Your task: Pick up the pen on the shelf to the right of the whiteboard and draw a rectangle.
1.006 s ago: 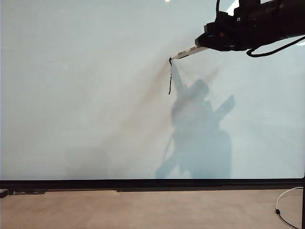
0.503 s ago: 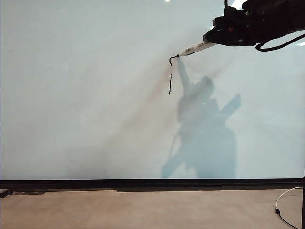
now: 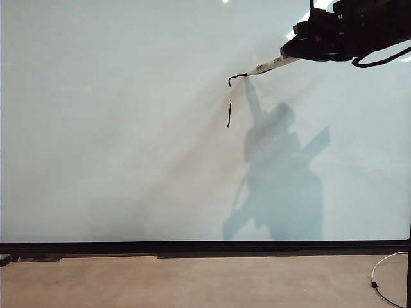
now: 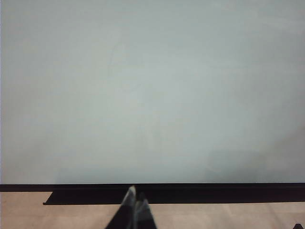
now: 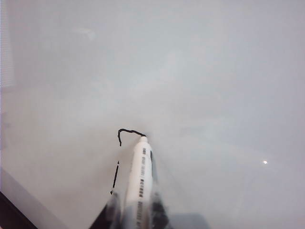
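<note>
The whiteboard (image 3: pixel 128 160) fills the exterior view. At its upper right my right gripper (image 3: pixel 297 51) is shut on the pen (image 3: pixel 271 65), a slim white marker with dark print. The pen's tip presses the board at the end of a short black stroke (image 3: pixel 236 76). That stroke hooks down at its left end, and a separate vertical black line (image 3: pixel 229 113) hangs below it, two sides of the rectangle. In the right wrist view the pen (image 5: pixel 139 181) sits between the fingers (image 5: pixel 114 210), tip at the drawn line (image 5: pixel 128 131). My left gripper (image 4: pixel 134 202) is shut and empty, low before the board's black frame.
The board's black lower frame (image 3: pixel 205 248) runs above a beige floor (image 3: pixel 192 282). A white cable (image 3: pixel 385 269) lies at the lower right. The arm's shadow (image 3: pixel 276 179) falls on the board below the pen.
The right gripper has carried the pen to the right along the board, drawing a short horizontal stroke from the top of the vertical line. The left gripper has stayed still.
</note>
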